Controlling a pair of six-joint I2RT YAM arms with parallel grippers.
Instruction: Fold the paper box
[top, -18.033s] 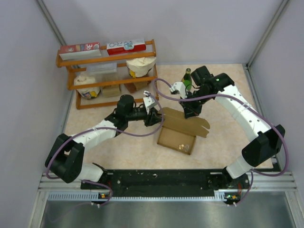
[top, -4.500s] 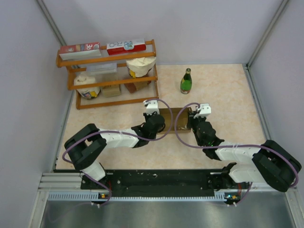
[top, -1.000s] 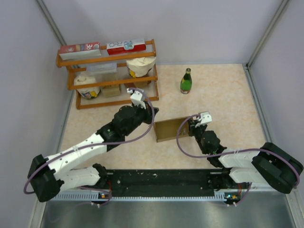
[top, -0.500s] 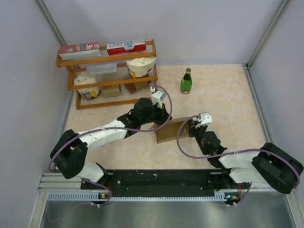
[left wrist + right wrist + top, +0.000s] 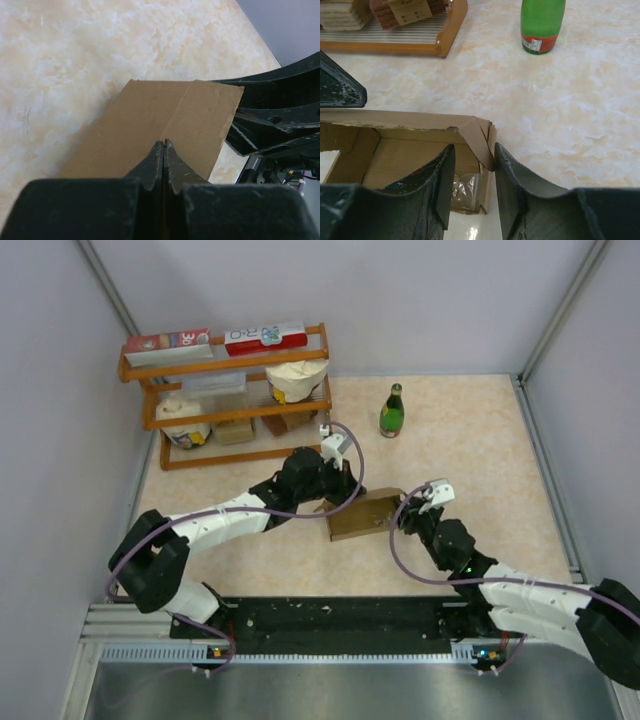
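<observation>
The paper box (image 5: pixel 362 517) is lying near the middle of the surface (image 5: pixel 470 450), with its long axis running left to right between the two arms. The left end effector (image 5: pixel 164 146) is hanging with its fingers together, tip over a slanting cardboard panel along the box's back side; contact cannot be confirmed. The right end effector (image 5: pixel 473 149) is standing with its fingers apart, straddling the right end wall without clamping it. In judgement, the left arm is sitting better placed for pressing the panel down.
</observation>
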